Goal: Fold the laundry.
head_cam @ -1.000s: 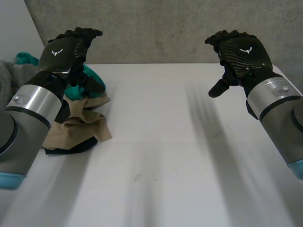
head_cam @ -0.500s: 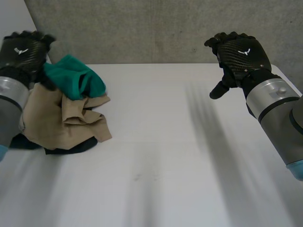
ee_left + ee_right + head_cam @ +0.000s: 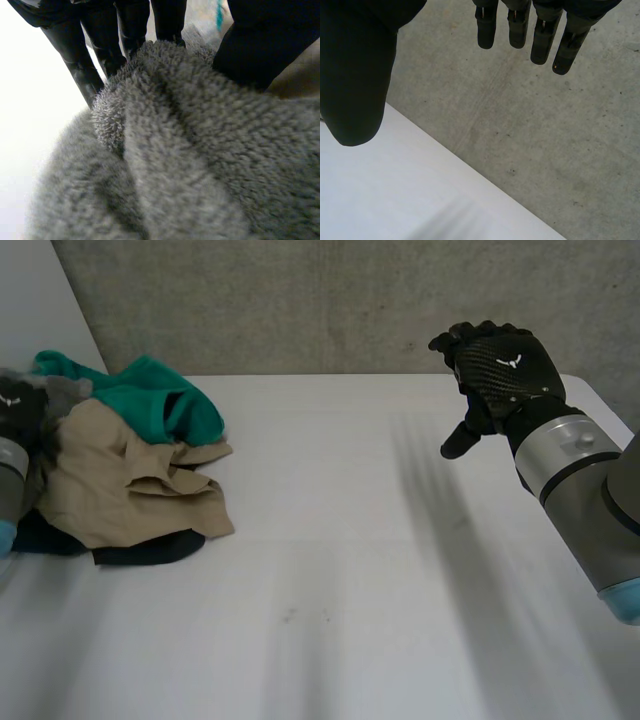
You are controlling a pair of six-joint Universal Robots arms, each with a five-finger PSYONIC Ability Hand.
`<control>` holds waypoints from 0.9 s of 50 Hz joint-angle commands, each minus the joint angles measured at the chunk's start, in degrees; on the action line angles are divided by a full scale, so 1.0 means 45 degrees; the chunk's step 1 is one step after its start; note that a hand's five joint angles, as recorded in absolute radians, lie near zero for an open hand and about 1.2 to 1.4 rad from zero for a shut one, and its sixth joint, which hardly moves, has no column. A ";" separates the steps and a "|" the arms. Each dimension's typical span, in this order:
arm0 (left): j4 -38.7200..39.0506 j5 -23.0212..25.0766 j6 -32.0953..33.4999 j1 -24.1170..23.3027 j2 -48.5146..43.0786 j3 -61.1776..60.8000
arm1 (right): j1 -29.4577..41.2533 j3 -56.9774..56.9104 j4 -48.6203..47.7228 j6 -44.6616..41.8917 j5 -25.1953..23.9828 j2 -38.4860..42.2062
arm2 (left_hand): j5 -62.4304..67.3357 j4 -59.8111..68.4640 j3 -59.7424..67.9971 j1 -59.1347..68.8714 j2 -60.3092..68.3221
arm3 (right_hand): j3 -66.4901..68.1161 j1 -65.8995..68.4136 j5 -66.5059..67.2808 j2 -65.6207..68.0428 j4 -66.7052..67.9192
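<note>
While left hand (image 3: 260,45) pinches grey fleece (image 3: 190,150) fold between fingers and thumb, right hand (image 3: 500,365) hovers over table (image 3: 330,540), fingers straight, apart, empty.

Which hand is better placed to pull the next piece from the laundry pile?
Left. The left hand rests on the grey fleece at the laundry pile; the right hand hangs open above the opposite side of the table, holding nothing.

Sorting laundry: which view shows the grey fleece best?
The left wrist view: the grey fleece lies close under the left hand. The head view shows a small patch; the right wrist view faces the wall.
</note>
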 commanded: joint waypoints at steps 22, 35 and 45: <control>-0.0067 0.0763 -0.5316 -0.8566 0.4653 -0.0382 | -0.0234 -0.0234 0.0000 -0.0200 0.0019 -0.0265 | 0.3915 0.2673 0.3103 0.2975 0.2867 | -0.0467 -0.0265 -0.0805 -0.0556 -0.0733; -0.0652 0.1116 -0.8250 -1.0345 0.2445 -0.0812 | -0.1053 -0.0409 0.0039 -0.0219 -0.0019 -0.0110 | -1.1294 -1.2535 -1.2105 -1.2233 -1.2341 | -0.0467 -0.0265 -0.0805 -0.0556 -0.0733; -0.2449 0.1038 -0.7900 -0.8199 0.5002 -0.1709 | -0.0977 -0.1131 0.1580 -0.1663 -0.0137 0.0906 | -1.1033 -1.2274 -1.1844 -1.1972 -1.2080 | -0.0467 -0.0265 -0.0805 -0.0556 -0.0733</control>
